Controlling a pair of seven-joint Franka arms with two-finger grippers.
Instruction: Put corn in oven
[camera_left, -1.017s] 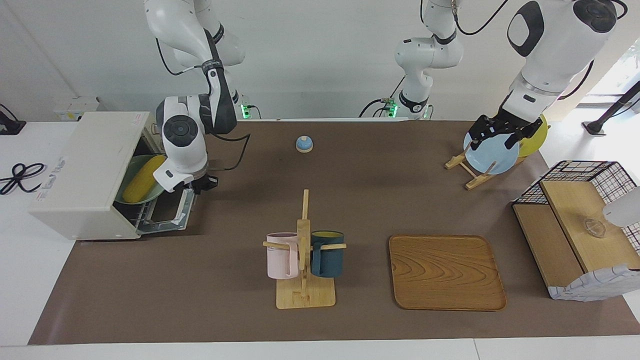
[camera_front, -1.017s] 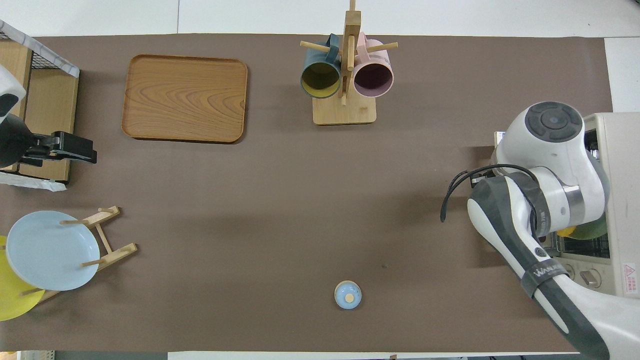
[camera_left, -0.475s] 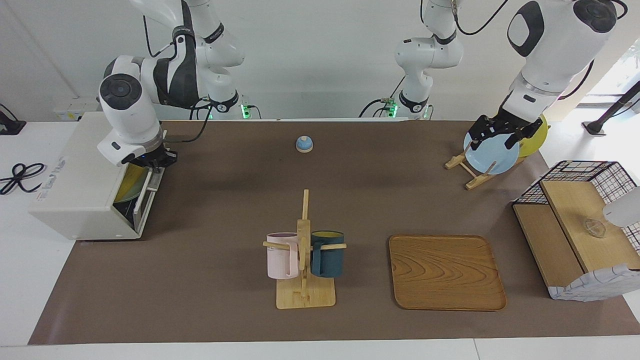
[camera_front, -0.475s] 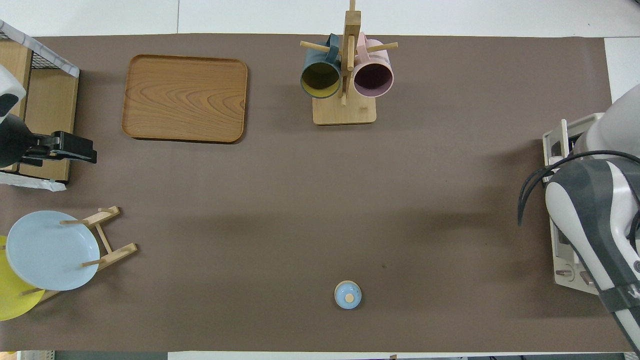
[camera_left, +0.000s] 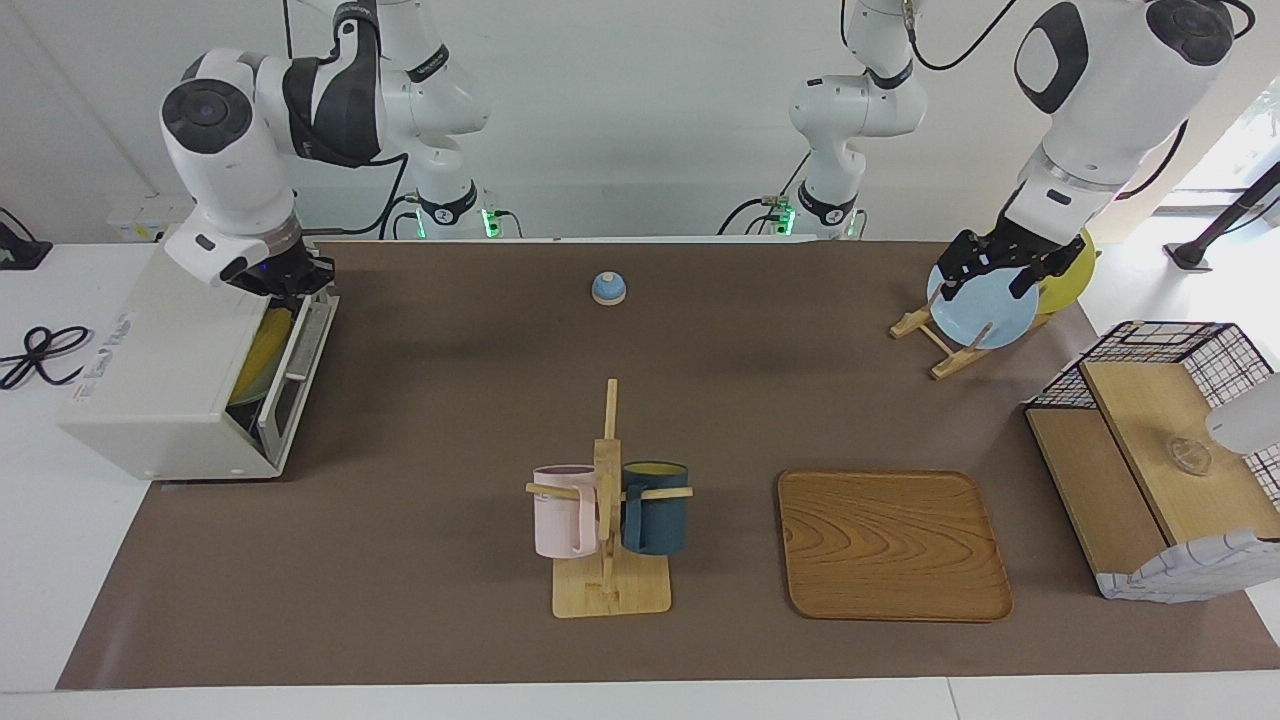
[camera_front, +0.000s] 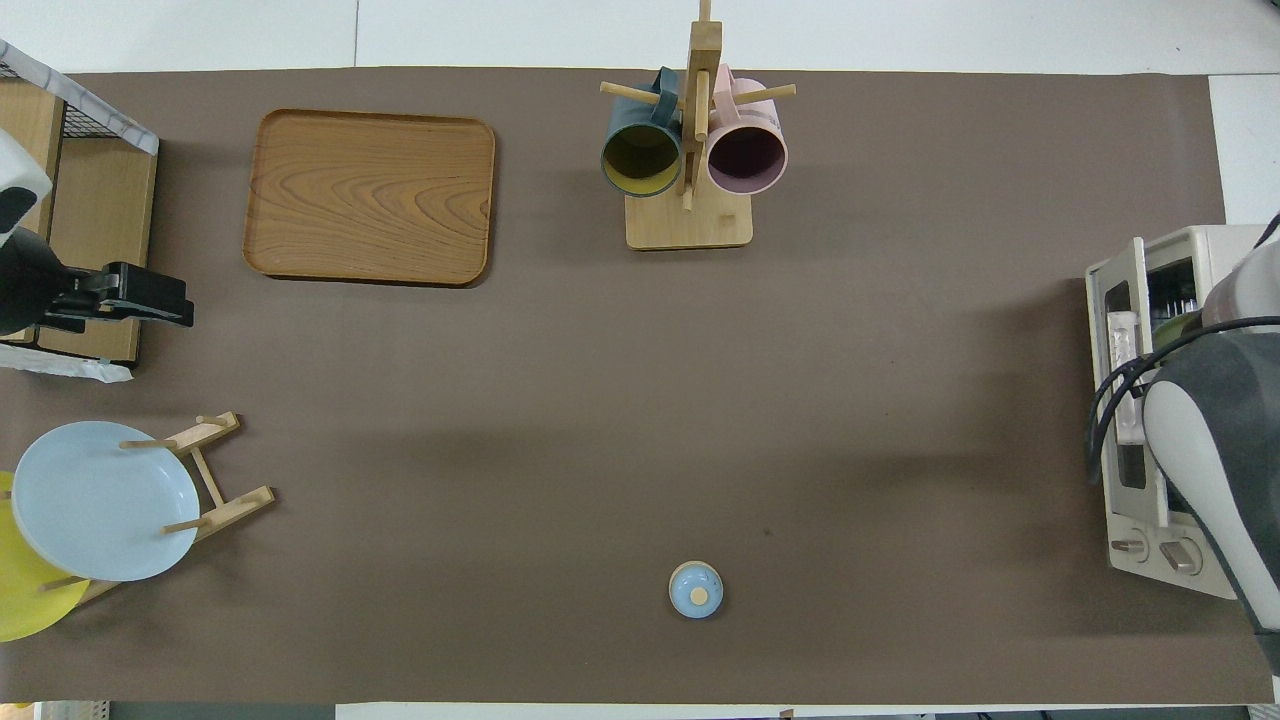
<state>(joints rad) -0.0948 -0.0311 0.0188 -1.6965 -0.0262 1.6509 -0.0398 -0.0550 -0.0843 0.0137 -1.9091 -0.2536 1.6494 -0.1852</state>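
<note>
My right jaws (camera_left: 285, 283), pressed together and holding nothing, sit at the top edge of the oven door (camera_left: 297, 372). A second ago that door lay flat and open with the corn in full view; now I have swung it up until it stands almost shut, only a narrow gap remaining. In my judgement the task is nearly complete and only the last push on the door is left.

The oven (camera_left: 160, 370) stands at the worktop (camera_left: 480, 420) edge at my right arm's end. Inside it, through the gap, the corn (camera_left: 262, 350) shows as a yellow sliver resting on a green dish (camera_left: 243, 392).

My left jaws (camera_left: 990, 265), spread apart and empty, wait beside the blue plate (camera_left: 985, 310), which stands in a wooden plate rack (camera_left: 935, 345) with a yellow plate (camera_left: 1068, 275) near the corner at my left arm's end.

Other containers:
- The wooden tray (camera_left: 893, 545) is bare.
- The pink mug (camera_left: 563, 525) and dark blue mug (camera_left: 655, 520) hang on the mug stand (camera_left: 608, 560).
- The wire basket (camera_left: 1165, 455) holds a small clear object I cannot identify.
</note>
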